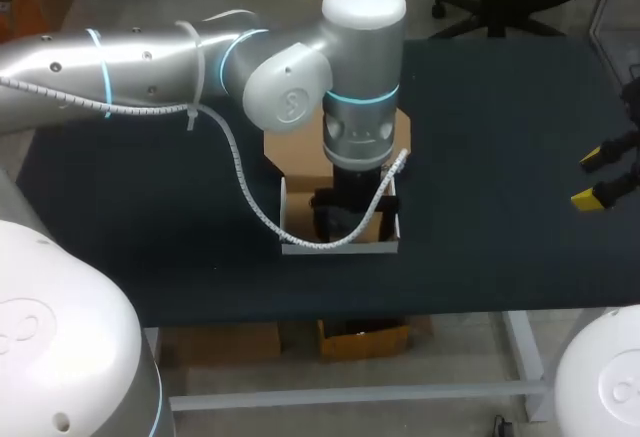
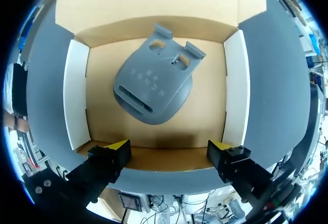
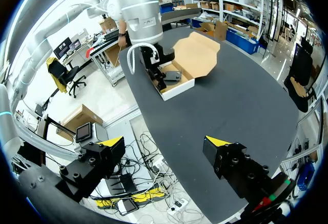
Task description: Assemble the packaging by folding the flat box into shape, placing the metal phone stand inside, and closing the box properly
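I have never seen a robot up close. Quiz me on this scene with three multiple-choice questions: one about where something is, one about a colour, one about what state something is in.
1. Where does the phone stand lie?
A. inside the box
B. on a shelf
C. under the box

2. What colour is the phone stand?
A. red
B. grey
C. yellow

3. The box's lid is:
A. taped shut
B. torn off
C. open, folded back

Answers:
1 A, it lies flat on the box's floor between the white side walls.
2 B, the left wrist view shows it plain grey.
3 C, the brown flap lies spread out behind the box.
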Controlling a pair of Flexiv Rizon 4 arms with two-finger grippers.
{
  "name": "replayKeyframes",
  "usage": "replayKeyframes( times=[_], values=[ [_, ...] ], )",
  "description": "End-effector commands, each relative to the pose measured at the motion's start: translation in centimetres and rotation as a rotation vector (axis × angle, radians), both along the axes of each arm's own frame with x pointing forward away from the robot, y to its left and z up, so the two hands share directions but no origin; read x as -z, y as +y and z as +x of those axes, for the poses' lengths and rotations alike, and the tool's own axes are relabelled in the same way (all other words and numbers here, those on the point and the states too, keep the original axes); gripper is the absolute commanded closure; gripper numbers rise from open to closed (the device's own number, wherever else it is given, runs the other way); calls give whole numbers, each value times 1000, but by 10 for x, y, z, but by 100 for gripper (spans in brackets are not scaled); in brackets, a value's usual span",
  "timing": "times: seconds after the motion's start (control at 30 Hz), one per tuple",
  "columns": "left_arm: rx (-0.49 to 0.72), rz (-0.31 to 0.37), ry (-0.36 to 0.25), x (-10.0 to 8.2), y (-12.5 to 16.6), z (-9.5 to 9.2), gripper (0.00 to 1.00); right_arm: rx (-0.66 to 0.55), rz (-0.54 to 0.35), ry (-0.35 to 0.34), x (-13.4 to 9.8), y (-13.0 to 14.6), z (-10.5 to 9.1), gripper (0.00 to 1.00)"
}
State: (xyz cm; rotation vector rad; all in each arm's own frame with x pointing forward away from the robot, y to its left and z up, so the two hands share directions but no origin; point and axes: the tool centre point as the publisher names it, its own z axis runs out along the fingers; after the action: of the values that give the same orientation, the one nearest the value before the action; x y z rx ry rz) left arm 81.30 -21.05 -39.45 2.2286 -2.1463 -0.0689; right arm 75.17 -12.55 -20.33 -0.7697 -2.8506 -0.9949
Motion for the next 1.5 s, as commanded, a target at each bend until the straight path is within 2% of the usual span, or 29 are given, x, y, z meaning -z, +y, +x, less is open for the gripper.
replayKeyframes(
  times=[0.03,0.8,1.1,1.2,1.5],
  values=[
    [-7,3,-3,2,-4,-9,0,-2,2,0,-1,-1,0,0],
    [-38,3,2,-3,-9,-34,0,-2,2,0,-1,-1,0,0],
    [-35,-4,-22,-5,-6,-32,0,-2,2,0,-1,-1,0,0],
    [-19,-18,-49,-11,-3,-31,0,-2,2,0,-1,-1,0,0],
    [50,-54,-132,-43,15,-28,0,-2,2,0,-1,-1,0,0]
  ],
)
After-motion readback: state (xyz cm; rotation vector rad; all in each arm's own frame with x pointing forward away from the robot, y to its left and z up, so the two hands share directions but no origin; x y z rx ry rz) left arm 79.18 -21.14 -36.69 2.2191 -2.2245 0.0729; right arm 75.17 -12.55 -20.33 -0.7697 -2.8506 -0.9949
